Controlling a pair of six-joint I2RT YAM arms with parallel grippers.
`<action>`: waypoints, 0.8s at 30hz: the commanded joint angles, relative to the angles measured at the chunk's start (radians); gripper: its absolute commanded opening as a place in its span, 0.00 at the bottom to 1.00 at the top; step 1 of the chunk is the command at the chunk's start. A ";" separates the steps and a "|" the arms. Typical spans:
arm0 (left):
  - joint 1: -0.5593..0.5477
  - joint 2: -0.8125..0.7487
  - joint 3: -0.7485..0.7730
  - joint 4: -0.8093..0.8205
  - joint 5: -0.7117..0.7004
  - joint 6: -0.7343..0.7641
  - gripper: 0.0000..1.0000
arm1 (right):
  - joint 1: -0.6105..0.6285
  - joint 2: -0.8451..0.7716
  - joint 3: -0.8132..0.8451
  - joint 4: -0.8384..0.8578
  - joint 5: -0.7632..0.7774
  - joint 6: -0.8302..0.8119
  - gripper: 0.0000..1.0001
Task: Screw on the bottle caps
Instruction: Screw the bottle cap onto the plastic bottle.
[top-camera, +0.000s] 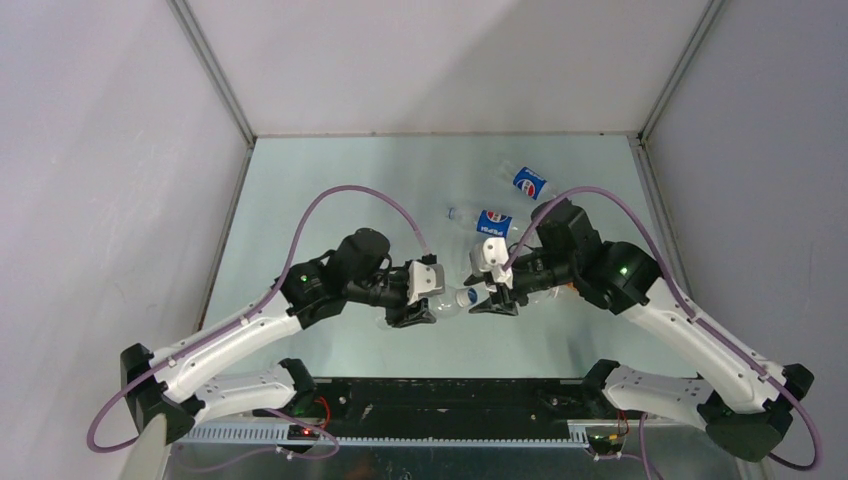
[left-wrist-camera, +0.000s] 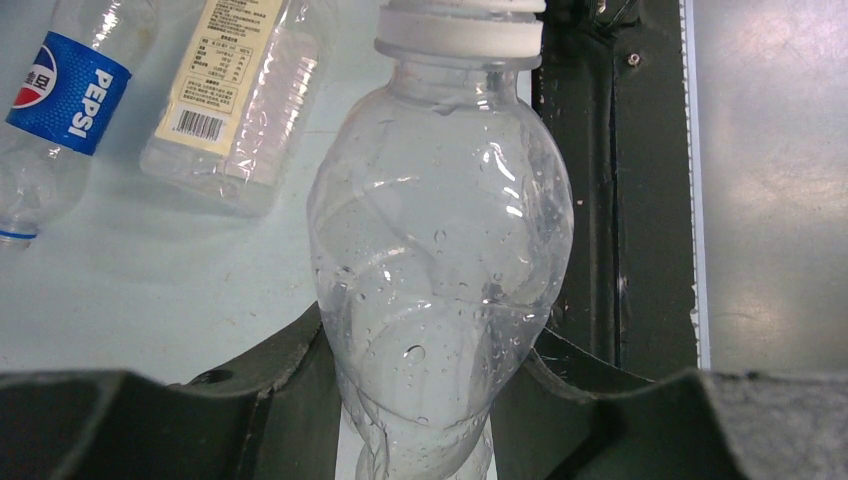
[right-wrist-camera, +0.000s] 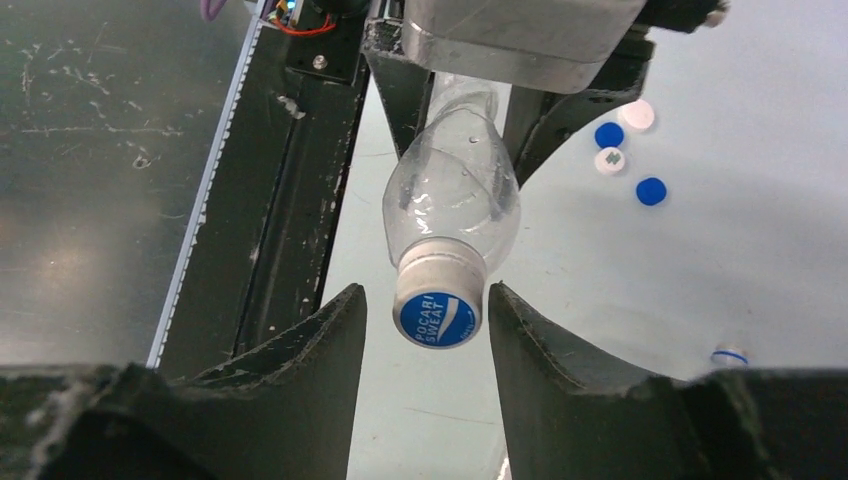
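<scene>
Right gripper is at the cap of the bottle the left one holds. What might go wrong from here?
1. The cap sits off-centre between the open fingers of the right gripper, so closing may shove the neck sideways.
2. The left gripper pinches the thin clear bottle far from its neck; twisting the cap could spin or buckle it.

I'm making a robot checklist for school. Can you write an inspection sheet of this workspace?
Surface: pale, shiny table.
Job's things: one cap sits on the held bottle; four loose caps, two blue, two white, on the table.
Also the job's: two Pepsi bottles lying down.
Grippers: left fingers clamp the bottle's body; right fingers flank its cap, small gap showing.
Cables: a purple cable loops over each arm.
Surroundings: grey walls; black rail at the near edge.
</scene>
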 joint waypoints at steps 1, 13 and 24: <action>0.006 -0.014 0.032 0.072 0.040 -0.038 0.00 | 0.020 0.014 0.007 -0.012 0.008 -0.014 0.48; 0.003 -0.099 -0.034 0.206 -0.137 -0.066 0.01 | 0.024 0.055 0.007 0.169 0.116 0.468 0.03; -0.177 -0.177 -0.132 0.300 -0.699 0.048 0.00 | -0.052 0.084 0.025 0.249 0.354 1.201 0.23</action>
